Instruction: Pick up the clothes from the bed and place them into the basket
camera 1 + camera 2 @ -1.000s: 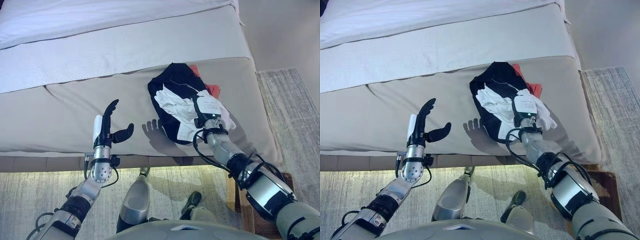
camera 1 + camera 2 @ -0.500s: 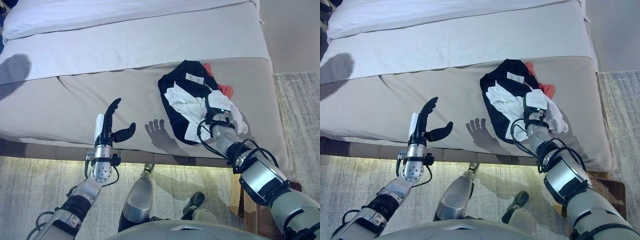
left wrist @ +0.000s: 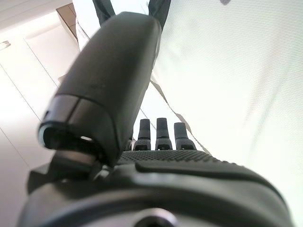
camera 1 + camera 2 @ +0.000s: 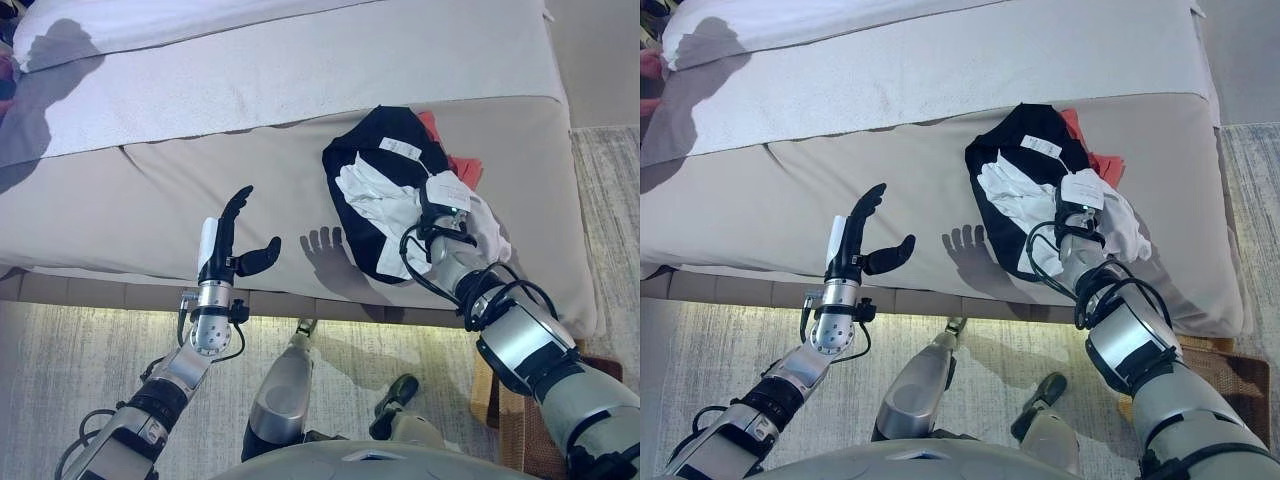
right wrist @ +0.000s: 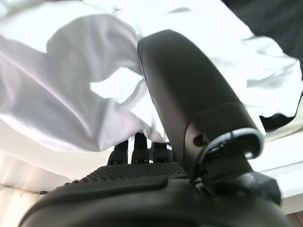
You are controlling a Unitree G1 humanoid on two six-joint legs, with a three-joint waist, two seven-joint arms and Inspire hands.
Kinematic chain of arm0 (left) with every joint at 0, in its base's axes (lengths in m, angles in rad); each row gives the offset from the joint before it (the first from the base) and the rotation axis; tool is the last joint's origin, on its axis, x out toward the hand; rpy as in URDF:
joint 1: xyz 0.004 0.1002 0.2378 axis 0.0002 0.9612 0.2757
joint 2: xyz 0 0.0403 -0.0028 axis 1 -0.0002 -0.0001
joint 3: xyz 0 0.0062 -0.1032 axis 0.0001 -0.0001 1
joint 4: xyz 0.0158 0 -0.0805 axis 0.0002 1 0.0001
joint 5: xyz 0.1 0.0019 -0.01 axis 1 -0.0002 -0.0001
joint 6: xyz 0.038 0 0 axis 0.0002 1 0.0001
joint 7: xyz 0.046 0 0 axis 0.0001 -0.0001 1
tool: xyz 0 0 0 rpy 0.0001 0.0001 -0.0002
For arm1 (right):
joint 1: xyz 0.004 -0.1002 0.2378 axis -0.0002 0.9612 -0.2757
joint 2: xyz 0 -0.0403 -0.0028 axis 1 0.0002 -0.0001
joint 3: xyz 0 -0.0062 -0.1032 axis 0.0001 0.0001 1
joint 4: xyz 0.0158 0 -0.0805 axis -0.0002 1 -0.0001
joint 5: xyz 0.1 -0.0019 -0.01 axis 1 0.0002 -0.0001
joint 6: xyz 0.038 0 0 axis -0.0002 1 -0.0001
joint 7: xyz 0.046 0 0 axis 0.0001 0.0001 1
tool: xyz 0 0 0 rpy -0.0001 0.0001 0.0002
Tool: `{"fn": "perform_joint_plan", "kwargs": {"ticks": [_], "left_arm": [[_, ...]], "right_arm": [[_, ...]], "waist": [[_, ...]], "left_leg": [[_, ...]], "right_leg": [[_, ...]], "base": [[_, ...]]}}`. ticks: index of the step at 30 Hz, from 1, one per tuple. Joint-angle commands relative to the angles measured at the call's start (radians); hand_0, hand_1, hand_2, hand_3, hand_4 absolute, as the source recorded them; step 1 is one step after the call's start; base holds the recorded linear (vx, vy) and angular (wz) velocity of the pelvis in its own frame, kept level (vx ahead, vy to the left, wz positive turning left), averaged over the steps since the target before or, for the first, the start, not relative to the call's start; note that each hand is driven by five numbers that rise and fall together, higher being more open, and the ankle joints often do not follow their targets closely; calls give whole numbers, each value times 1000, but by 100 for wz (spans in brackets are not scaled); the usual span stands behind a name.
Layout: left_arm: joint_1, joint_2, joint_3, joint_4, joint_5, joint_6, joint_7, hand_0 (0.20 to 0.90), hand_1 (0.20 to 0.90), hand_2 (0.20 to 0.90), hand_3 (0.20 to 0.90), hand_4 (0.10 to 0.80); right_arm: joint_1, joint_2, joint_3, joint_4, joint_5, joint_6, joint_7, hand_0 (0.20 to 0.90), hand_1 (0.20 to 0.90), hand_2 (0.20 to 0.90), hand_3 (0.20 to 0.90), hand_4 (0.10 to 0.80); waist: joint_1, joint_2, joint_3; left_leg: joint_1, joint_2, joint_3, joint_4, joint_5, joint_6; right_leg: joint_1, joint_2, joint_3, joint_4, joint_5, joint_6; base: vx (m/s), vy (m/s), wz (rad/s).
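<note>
Clothes pile (black, white, red) sits on the bed near its front edge; right robot hand rests on the white garment, fingers partly under cloth, not yet gripping it. Left robot hand hovers open and empty, well apart. Grasp step; next, probably close on the cloth, lift clear, move to the basket, which is on the floor at the lower right.

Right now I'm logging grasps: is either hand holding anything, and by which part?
The left hand is open over the bed, holding nothing. The right hand is pressed into the white garment of the clothes pile; its fingers are partly under the cloth, not yet gripping it.
</note>
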Motion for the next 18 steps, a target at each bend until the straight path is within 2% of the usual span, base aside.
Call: {"fn": "perform_joint_plan", "kwargs": {"ticks": [1, 9, 18], "left_arm": [[-73, 17, 1, -91, 17, -94, 51, 900, 900, 900, 900, 800], [-66, 19, 13, -91, 25, -90, 46, 900, 900, 900, 900, 800], [-32, 7, 29, -84, 33, -42, 16, 900, 900, 900, 900, 800]], "right_arm": [[-109, -44, 25, -39, 18, -26, -43, 300, 300, 300, 200, 100], [-72, -73, 21, -118, 22, -46, -77, 300, 300, 300, 200, 100], [14, -102, -21, -321, 96, -33, -116, 300, 300, 300, 200, 100]], "waist": [[9, -4, 22], [-17, -19, -3], [-59, -43, -70]], "left_leg": [[43, -39, 68, -54, -71, 54], [70, -31, 90, -43, -89, 56], [134, -22, 122, -45, -110, 58]], "right_leg": [[-89, 5, 34, 124, -23, -44], [-71, 6, 49, 128, -30, -44], [-11, 14, 80, 102, -26, -40]], "base": [[0, 0, 0], [1, -1, 0], [31, -4, -5]]}}
